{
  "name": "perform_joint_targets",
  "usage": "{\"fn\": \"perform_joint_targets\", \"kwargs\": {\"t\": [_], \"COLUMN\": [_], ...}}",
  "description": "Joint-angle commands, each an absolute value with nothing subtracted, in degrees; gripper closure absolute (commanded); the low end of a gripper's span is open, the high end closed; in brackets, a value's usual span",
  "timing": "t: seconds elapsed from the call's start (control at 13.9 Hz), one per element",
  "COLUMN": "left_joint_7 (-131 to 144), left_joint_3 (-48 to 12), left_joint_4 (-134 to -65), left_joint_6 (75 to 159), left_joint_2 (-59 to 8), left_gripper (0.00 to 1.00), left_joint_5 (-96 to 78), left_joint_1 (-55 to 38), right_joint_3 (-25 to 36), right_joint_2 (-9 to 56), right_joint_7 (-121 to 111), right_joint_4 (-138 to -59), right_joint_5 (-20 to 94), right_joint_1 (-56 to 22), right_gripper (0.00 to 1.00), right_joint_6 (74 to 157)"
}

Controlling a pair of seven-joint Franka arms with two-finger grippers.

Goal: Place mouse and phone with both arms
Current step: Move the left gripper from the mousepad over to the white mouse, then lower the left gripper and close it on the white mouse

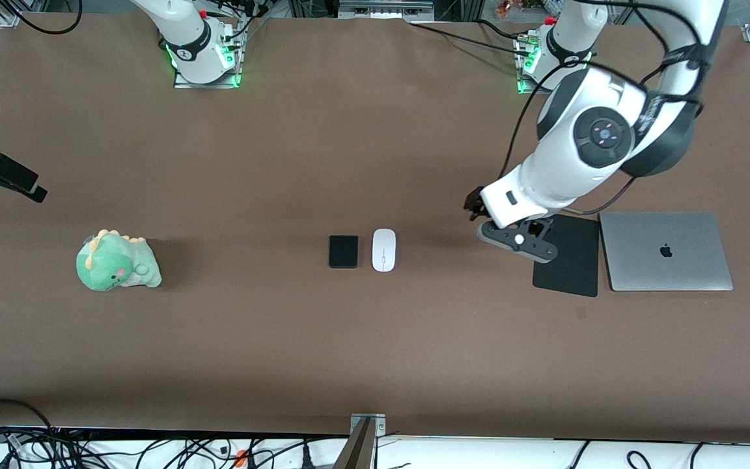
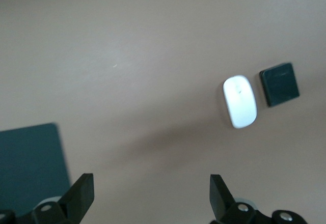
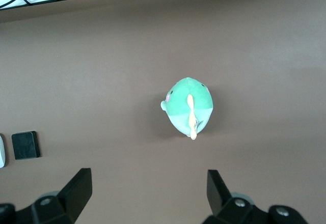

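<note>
Table is matte brown, flat. Closed grey metal laptop and thin black mouse pad sit toward the left arm's end; soft green plush dinosaur toward the right arm's. Left gripper hangs spread open and empty over bare table beside the pad. Right gripper hovers released above the plush. White mouse and black phone lie side by side mid-table, between both grippers. Both look light, rigid, glossy, probably slippery: pinch across the long sides.
</note>
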State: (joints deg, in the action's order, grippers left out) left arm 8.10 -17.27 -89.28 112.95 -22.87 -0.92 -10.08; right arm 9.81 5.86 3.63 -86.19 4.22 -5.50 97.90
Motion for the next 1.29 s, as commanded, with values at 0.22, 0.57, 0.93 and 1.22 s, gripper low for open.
{"fn": "perform_joint_targets", "kwargs": {"t": [0.22, 0.57, 0.93, 1.22], "left_joint_7": [20.8, 36.8, 41.5, 45.7], "left_joint_3": [-16.3, -16.3, -16.0, -13.3], "left_joint_4": [-87.3, -87.3, -87.5, -87.5], "left_joint_6": [125.9, 135.8, 142.2, 144.8], "left_joint_2": [-31.7, -37.9, -43.3, -45.8], "left_gripper": [0.0, 0.0, 0.0, 0.0], "left_joint_5": [0.9, 11.3, 11.7, 12.8], "left_joint_1": [-18.7, -23.6, -25.4, -29.2], "right_joint_3": [8.2, 8.1, 7.3, 6.3], "right_joint_2": [5.4, 5.4, 5.3, 5.3], "right_joint_7": [2.7, 2.5, 2.5, 2.0], "right_joint_4": [-86.6, -86.7, -86.7, -86.8], "right_joint_5": [5.2, 5.4, 5.4, 5.2], "right_joint_1": [-4.7, -4.9, -4.9, -4.9], "right_gripper": [0.0, 0.0, 0.0, 0.0], "right_joint_6": [97.3, 95.7, 94.0, 93.0]}}
